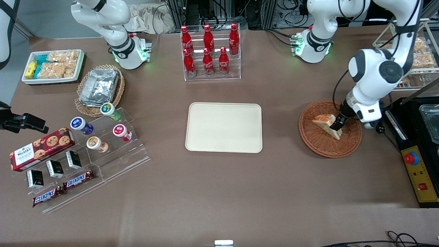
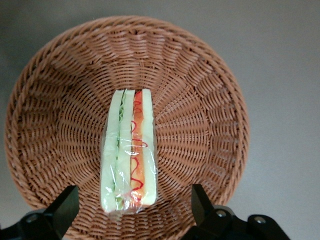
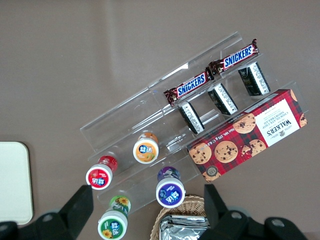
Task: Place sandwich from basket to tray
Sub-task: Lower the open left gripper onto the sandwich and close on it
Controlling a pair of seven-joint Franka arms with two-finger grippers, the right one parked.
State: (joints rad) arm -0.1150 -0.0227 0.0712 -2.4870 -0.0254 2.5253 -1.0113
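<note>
The sandwich (image 1: 324, 120) lies in the reddish-brown wicker basket (image 1: 310, 139), wrapped in clear film. In the left wrist view the sandwich (image 2: 129, 150) shows its cut edge, with green and orange-red layers between pale bread, near the middle of the basket (image 2: 205, 95). My left gripper (image 1: 337, 124) hangs well above the basket and is open. Its black fingers (image 2: 64, 206) stand apart on either side of the sandwich's near end without touching it, so the gripper (image 2: 132, 207) holds nothing. The cream tray (image 1: 223, 127) lies bare at the table's middle, beside the basket toward the parked arm's end.
A clear rack of red cola bottles (image 1: 209, 51) stands farther from the front camera than the tray. A black control box with a red button (image 1: 416, 168) and a wire rack of snacks (image 1: 420, 55) sit at the working arm's end. Snack displays (image 1: 89, 144) crowd the parked arm's end.
</note>
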